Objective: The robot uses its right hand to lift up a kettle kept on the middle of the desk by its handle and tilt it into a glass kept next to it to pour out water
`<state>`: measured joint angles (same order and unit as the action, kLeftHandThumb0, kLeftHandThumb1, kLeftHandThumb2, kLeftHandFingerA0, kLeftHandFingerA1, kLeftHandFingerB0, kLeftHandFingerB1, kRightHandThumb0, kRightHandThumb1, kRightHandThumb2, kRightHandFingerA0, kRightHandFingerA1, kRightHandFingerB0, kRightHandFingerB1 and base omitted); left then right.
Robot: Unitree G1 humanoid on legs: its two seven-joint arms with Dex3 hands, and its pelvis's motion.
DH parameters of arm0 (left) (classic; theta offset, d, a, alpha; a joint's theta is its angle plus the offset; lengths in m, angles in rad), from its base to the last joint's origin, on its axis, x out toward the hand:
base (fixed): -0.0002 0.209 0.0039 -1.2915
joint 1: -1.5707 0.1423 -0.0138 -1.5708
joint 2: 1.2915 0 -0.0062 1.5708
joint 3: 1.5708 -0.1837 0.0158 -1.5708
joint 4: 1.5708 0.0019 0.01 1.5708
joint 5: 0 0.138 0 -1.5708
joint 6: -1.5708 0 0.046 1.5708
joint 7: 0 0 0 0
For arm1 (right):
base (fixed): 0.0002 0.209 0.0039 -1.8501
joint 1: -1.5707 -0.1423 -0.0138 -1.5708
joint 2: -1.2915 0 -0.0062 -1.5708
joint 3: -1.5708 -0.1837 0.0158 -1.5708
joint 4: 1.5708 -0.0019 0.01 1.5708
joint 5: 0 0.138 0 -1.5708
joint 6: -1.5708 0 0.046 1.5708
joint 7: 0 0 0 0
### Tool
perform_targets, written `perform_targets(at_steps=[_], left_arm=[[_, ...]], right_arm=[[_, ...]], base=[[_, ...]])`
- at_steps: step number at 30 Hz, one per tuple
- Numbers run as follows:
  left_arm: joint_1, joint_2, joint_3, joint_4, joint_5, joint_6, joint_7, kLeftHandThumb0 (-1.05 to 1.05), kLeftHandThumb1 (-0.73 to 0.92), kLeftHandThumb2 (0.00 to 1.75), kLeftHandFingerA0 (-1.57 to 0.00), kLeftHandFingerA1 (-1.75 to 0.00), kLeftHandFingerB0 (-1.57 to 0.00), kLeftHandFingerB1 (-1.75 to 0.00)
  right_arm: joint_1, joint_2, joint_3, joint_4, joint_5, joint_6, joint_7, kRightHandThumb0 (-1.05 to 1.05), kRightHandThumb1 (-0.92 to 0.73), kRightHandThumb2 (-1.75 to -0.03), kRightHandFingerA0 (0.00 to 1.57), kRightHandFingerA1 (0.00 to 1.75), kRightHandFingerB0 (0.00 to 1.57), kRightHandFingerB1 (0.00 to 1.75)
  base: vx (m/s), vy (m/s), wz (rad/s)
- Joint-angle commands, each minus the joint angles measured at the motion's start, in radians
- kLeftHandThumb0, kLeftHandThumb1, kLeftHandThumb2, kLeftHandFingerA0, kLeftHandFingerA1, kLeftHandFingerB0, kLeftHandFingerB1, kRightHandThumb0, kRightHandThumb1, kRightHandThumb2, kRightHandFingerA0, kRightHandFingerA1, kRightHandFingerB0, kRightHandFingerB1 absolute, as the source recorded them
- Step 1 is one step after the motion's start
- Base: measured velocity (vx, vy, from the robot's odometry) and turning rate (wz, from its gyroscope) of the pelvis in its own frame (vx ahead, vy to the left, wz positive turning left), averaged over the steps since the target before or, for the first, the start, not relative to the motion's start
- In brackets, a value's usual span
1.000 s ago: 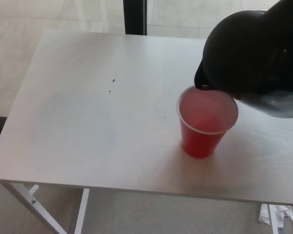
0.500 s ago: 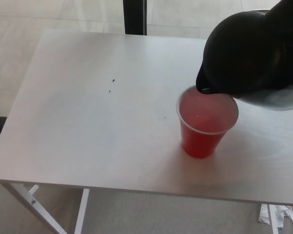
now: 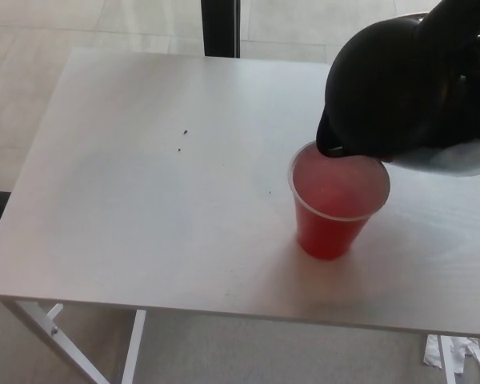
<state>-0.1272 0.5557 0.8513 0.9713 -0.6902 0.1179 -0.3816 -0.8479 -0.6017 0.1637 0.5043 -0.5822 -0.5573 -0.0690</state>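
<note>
- On your white tabletop (image 3: pixel 144 200) the two dark specks sit where they were a second ago.
- One red glass (image 3: pixel 336 210) stands right of centre, unmoved.
- One black kettle (image 3: pixel 400 88) hangs tilted above it, spout at the rim, shifted slightly left and up.
- Your right hand cannot be made out against the kettle; no writing is readable.

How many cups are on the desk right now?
1. A red cup stands on the white desk, right of its centre, directly under the spout of the tilted black kettle. The kettle may hide something behind it.
</note>
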Motion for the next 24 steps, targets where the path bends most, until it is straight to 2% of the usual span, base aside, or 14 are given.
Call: perform_targets(at_steps=[1,5,6,7,8,12,13,16,18,19,20,21,23,24], left_arm=[[-0.001,0.036,0.008,0.011,-0.004,0.019,0.004,-1.05,0.61,0.77,-1.09,-0.84,-0.87,-0.94],[0.001,0.034,0.010,-0.005,-0.009,0.026,0.001,-1.05,0.60,0.77,-1.12,-0.84,-0.90,-0.93],[0.000,0.034,0.006,-0.005,-0.004,0.017,0.000,-1.05,0.60,0.77,-1.13,-0.83,-0.91,-0.93],[-0.003,0.035,0.008,-0.003,-0.006,0.020,0.003,-1.05,0.59,0.77,-1.13,-0.83,-0.93,-0.91],[-0.001,0.033,0.002,-0.011,0.002,0.011,0.008,-1.05,0.62,0.77,-1.12,-0.84,-0.92,-0.94],[-0.004,0.033,0.002,-0.017,0.001,0.016,0.012,-1.05,0.61,0.77,-1.12,-0.86,-0.97,-0.92],[-0.004,0.034,0.000,-0.021,0.002,0.018,0.013,-1.05,0.44,1.08,-1.17,-0.79,-0.97,-0.91],[-0.006,0.036,0.000,-0.021,0.002,0.019,0.011,-1.05,0.44,1.08,-1.21,-0.76,-0.98,-0.90],[-0.008,0.038,-0.001,-0.019,0.003,0.019,0.008,-1.05,0.44,1.08,-1.22,-0.75,-0.99,-0.90],[-0.010,0.040,-0.002,-0.015,0.004,0.023,0.010,-1.05,0.62,0.77,-1.18,-0.82,-0.99,-0.91],[-0.010,0.040,-0.002,-0.016,0.004,0.022,0.007,-1.05,0.61,0.78,-1.19,-0.81,-1.02,-0.89],[-0.010,0.039,-0.002,-0.018,0.003,0.023,0.008,-1.05,0.60,0.78,-1.21,-0.81,-1.07,-0.87],[-0.010,0.038,-0.001,-0.020,0.002,0.025,0.011,-1.05,0.60,0.78,-1.21,-0.81,-1.07,-0.87],[-0.007,0.039,-0.001,-0.022,0.002,0.029,0.009,-1.05,0.60,0.78,-1.19,-0.83,-1.07,-0.88]], right_arm=[[-0.099,-0.003,0.058,-0.039,-0.117,-0.217,-0.151,-0.12,-0.53,-1.07,0.85,1.75,0.64,1.75],[-0.119,0.003,0.081,-0.043,-0.126,-0.232,-0.146,-0.12,-0.43,-1.15,0.85,1.75,0.63,1.75],[-0.121,0.002,0.087,-0.056,-0.125,-0.226,-0.128,-0.21,-0.44,-1.10,1.17,1.44,0.97,1.33],[-0.128,0.006,0.093,-0.051,-0.116,-0.236,-0.119,-0.20,-0.46,-1.09,1.18,1.42,0.96,1.30],[-0.137,0.012,0.104,-0.057,-0.114,-0.254,-0.113,-0.14,-0.48,-1.03,0.85,1.75,0.61,1.75],[-0.166,0.010,0.140,-0.037,-0.180,-0.325,-0.180,-0.18,-0.51,-0.95,0.83,1.75,0.58,1.75],[-0.166,0.009,0.148,-0.038,-0.185,-0.327,-0.176,-0.19,-0.54,-0.91,0.82,1.75,0.61,1.75],[-0.170,0.012,0.161,-0.040,-0.210,-0.340,-0.208,-0.22,-0.55,-0.92,0.83,1.75,0.63,1.71],[-0.175,0.016,0.171,-0.042,-0.222,-0.352,-0.219,-0.28,-0.64,-0.78,0.85,1.75,0.67,1.65],[-0.175,0.016,0.173,-0.054,-0.219,-0.358,-0.215,-0.32,-0.65,-0.73,0.89,1.72,0.72,1.59],[-0.176,0.021,0.177,-0.059,-0.227,-0.358,-0.226,-0.32,-0.63,-0.78,0.94,1.67,0.78,1.53],[-0.176,0.022,0.180,-0.071,-0.232,-0.356,-0.222,-0.36,-0.60,-0.73,0.97,1.56,0.87,1.24],[-0.174,0.023,0.184,-0.089,-0.239,-0.353,-0.217,-0.36,-0.60,-0.73,0.97,1.56,0.87,1.24],[-0.174,0.026,0.189,-0.104,-0.231,-0.362,-0.201,-0.31,-0.51,-0.85,0.94,1.18,0.93,1.01]], base=[[0.00,0.000,0.00],[0.00,0.000,0.00],[0.00,0.000,0.00],[0.00,0.000,0.00],[0.00,0.000,0.00],[0.00,0.000,0.00],[0.00,0.000,0.00],[0.00,0.000,0.00],[0.00,0.000,0.00],[0.00,0.000,0.00],[0.00,0.000,0.00],[0.00,0.000,0.00],[0.00,0.000,0.00],[0.00,0.000,0.00]])
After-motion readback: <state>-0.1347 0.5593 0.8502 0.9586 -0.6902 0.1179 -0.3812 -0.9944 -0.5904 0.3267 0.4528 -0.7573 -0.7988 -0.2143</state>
